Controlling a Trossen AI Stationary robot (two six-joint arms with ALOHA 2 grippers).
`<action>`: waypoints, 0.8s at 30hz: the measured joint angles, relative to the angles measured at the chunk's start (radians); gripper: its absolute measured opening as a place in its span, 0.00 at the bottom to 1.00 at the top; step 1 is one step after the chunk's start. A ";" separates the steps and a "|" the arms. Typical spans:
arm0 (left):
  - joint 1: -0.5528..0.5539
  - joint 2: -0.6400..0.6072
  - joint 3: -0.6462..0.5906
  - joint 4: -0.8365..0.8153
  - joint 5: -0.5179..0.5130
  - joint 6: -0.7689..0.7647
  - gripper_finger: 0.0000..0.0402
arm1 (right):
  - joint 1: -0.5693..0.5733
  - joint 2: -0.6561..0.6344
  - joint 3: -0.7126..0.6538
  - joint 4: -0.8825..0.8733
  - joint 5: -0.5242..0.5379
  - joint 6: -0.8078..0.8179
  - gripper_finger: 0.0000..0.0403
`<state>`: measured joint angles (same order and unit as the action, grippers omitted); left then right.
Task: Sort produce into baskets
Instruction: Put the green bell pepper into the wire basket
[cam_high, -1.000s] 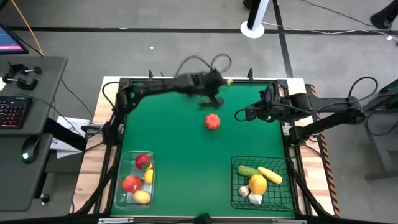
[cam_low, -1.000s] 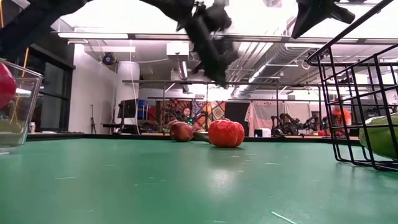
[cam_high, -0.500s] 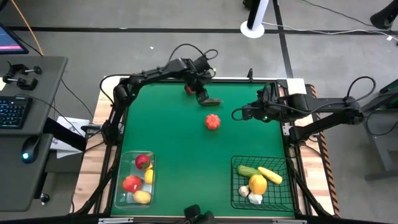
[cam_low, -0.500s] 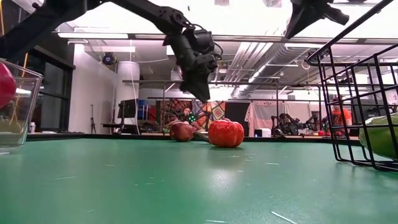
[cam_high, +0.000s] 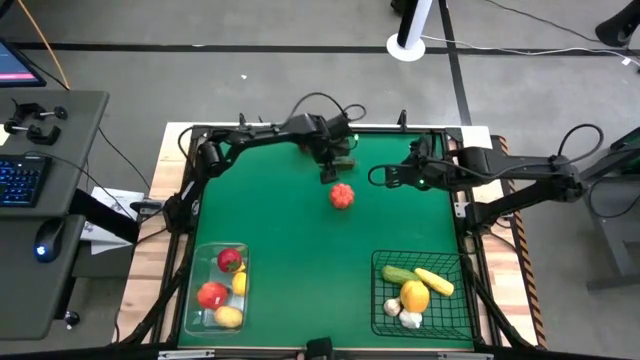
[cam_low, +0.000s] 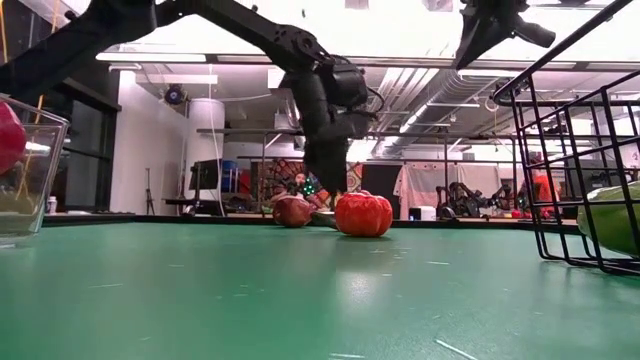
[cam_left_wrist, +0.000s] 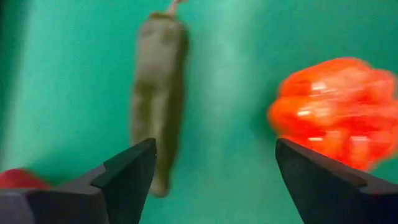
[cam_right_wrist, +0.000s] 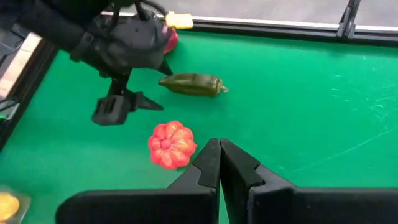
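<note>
The left end effector (cam_high: 330, 172) hovers with its fingers spread wide over the far middle of the tabletop (cam_high: 400, 230), holding nothing. The ribbed orange-red tomato (cam_high: 342, 195) lies just at its 5 o'clock, and a dark green pepper (cam_right_wrist: 191, 84) just at its 1 o'clock. In the left wrist view the pepper (cam_left_wrist: 157, 93) and the tomato (cam_left_wrist: 336, 112) lie apart, with bare surface between the fingers.

The tomato looks like a light, rigid, glossy toy; its rounded flanks could slip, so a grip across the widest middle seems safest. The slim pepper would likely take best across its mid-length.

The right end effector (cam_high: 383, 181) waits closed at 3 o'clock of the tomato. The clear bin (cam_high: 196, 295) sits at 7 o'clock and the wire basket (cam_high: 379, 300) at 5 o'clock.
</note>
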<state>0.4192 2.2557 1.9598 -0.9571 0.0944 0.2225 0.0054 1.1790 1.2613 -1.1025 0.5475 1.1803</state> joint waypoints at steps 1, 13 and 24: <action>-0.005 0.005 0.000 0.002 -0.041 0.003 0.80 | -0.004 0.005 0.000 0.001 -0.001 0.000 0.00; 0.018 0.081 0.002 0.094 -0.146 -0.036 0.81 | -0.034 0.021 0.000 0.025 -0.025 0.009 0.00; 0.010 0.129 0.001 0.081 -0.177 -0.033 0.75 | -0.034 0.021 0.000 0.030 -0.038 0.027 0.00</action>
<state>0.4290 2.3852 1.9610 -0.8757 -0.0827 0.1890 -0.0288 1.1999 1.2613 -1.0724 0.5095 1.2076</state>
